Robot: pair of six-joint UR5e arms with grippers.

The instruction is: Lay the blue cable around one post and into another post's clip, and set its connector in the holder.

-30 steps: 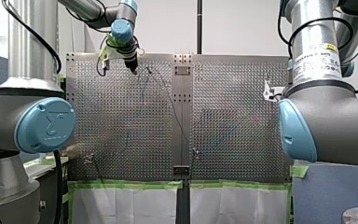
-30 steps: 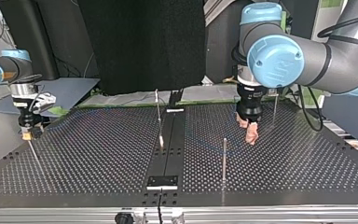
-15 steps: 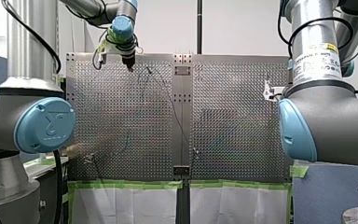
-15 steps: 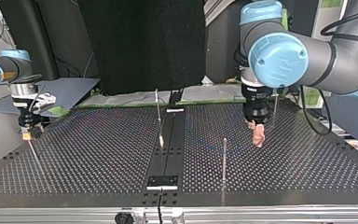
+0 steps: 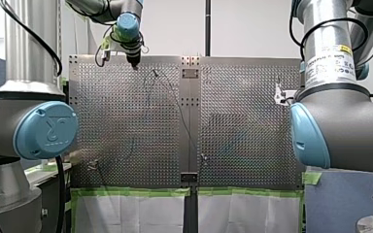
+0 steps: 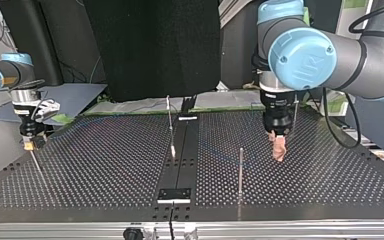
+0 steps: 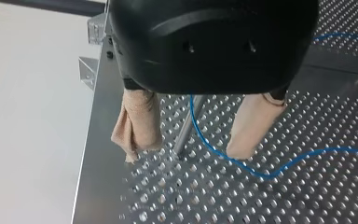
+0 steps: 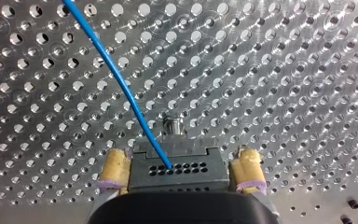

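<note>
Our left tool point(image 7: 184, 153) stands wide above the desk, off to one side of the post point(image 7: 189, 126). The blue cable point(image 7: 205, 140) passes below its pads, just beside the post (our right tool point(image 8: 180, 163), well apart, grips the connector point(image 8: 182, 170)).

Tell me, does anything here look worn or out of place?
The beige pads on the fingers of my left gripper look wrinkled and frayed, like loose tape. The blue cable lies slack beside the post, unbroken; my right gripper holds its connector squarely. Nothing else stands out.
</note>
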